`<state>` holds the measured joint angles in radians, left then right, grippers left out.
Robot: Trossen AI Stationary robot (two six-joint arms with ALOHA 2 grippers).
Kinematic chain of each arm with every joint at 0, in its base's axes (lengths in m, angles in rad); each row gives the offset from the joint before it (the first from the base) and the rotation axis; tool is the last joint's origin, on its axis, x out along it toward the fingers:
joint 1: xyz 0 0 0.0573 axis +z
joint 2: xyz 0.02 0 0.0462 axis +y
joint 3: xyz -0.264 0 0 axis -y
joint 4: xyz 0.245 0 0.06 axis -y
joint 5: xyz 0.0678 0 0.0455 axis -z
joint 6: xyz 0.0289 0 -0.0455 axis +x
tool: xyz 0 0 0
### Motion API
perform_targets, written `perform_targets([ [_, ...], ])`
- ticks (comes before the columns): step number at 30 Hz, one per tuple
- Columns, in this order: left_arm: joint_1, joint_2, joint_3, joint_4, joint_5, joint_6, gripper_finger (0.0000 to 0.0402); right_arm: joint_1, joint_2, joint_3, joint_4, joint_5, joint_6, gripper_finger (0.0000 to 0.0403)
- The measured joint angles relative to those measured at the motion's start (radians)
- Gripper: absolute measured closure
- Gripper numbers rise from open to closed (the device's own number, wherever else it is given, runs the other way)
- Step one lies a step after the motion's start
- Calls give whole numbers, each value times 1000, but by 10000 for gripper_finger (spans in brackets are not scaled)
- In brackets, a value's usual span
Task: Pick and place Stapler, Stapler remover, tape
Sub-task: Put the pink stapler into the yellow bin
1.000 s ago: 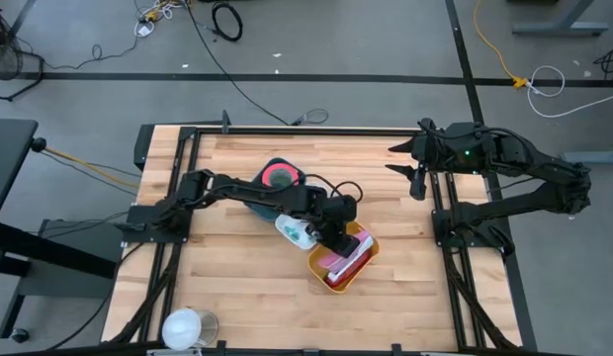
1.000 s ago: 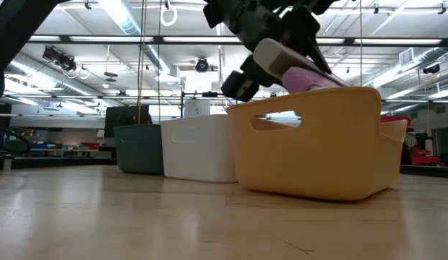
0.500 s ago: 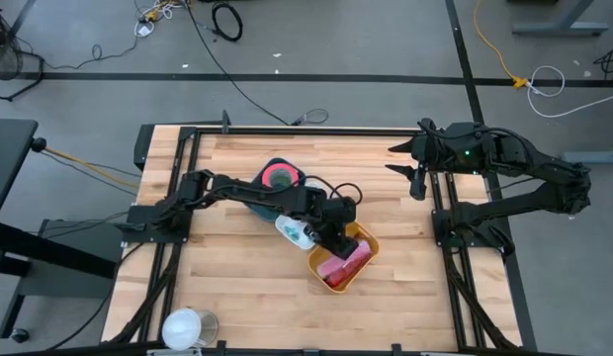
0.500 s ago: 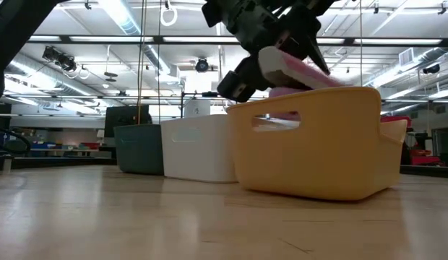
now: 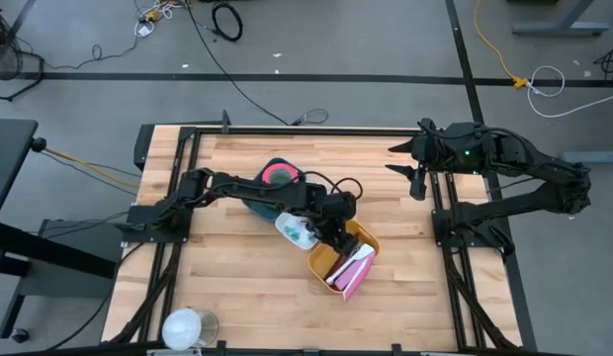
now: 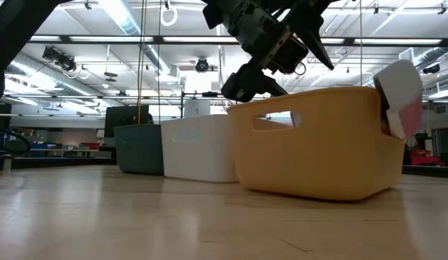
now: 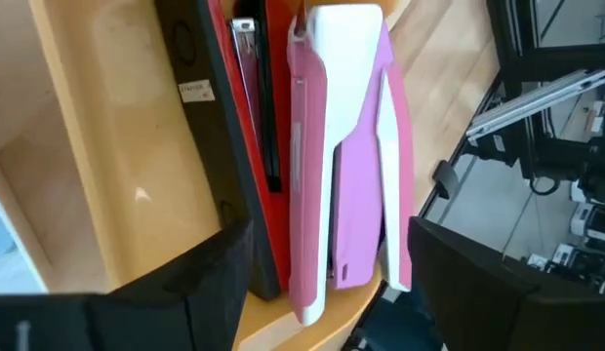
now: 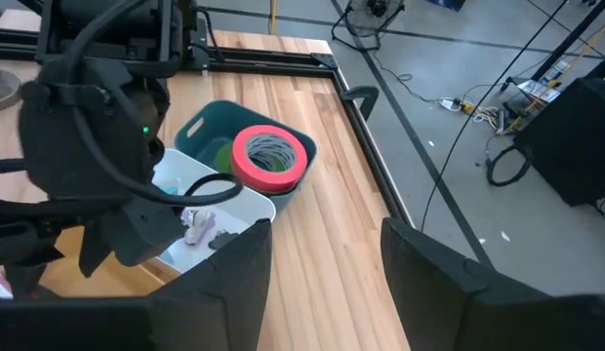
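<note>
The pink-and-white stapler (image 5: pixel 351 269) lies in the yellow bin (image 5: pixel 317 263), on its side against a red-and-black stapler (image 7: pixel 254 146). One end leans on the bin's near right rim and sticks out over it (image 6: pixel 399 97). My left gripper (image 5: pixel 331 232) hangs open just above the bin's far end, with the pink stapler (image 7: pixel 342 156) between and beyond its fingers, apart from them. The pink tape roll (image 5: pixel 279 176) sits on the teal bin (image 8: pixel 200 127). My right gripper (image 5: pixel 417 168) waits open at the table's far right edge.
A white bin (image 5: pixel 295 229) with small pale things in it (image 8: pixel 200 226) stands between the teal bin and the yellow bin. A white round object (image 5: pixel 188 326) sits at the table's near left edge. Bare wood lies left of and near the bins.
My left gripper has let go of the pink-and-white stapler and drawn back a little toward the white bin. The stapler has dropped into the yellow bin and slid toward the near right rim, where its end now pokes out.
</note>
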<state>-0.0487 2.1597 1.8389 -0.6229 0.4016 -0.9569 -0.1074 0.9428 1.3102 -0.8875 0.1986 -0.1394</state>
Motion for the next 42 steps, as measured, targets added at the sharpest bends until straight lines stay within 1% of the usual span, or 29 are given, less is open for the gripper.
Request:
perform_targets([
  [7, 2, 0, 0, 67, 45, 1, 141, 0, 0, 0, 0, 1, 0, 209],
  [11, 1, 0, 0, 116, 88, 3, 142, 0, 0, 0, 0, 2, 0, 209],
  [15, 1, -3, 0, 149, 93, 21, 142, 0, 0, 0, 0, 2, 0, 209],
  [18, 1, -14, 4, 149, 93, 32, 142, 0, 0, 0, 0, 3, 0, 209],
  [22, 1, -23, 43, 97, 81, 56, 142, 0, 0, 0, -2, 3, 0, 209],
  [25, 1, -30, 112, -13, 28, 100, 143, 0, 0, 0, -7, 2, 0, 209],
  [29, 0, -33, 245, -224, -110, 191, 143, 0, 0, 0, -16, -20, -2, 209],
  [32, 0, -34, 358, -349, -222, 259, 143, 0, 0, 0, -18, -67, -10, 209],
  [35, 1, -34, 468, -457, -297, 320, 143, 0, 0, 0, -20, -126, -11, 209],
  [37, 1, -36, 522, -476, -326, 349, 143, 0, 0, 0, -20, -165, -10, 209],
  [41, 2, -91, 492, -440, -363, 390, 143, 0, 0, 0, -21, -214, -9, 209],
  [42, 2, -103, 492, -454, -378, 402, 143, 0, 0, 0, -21, -221, -9, 209],
])
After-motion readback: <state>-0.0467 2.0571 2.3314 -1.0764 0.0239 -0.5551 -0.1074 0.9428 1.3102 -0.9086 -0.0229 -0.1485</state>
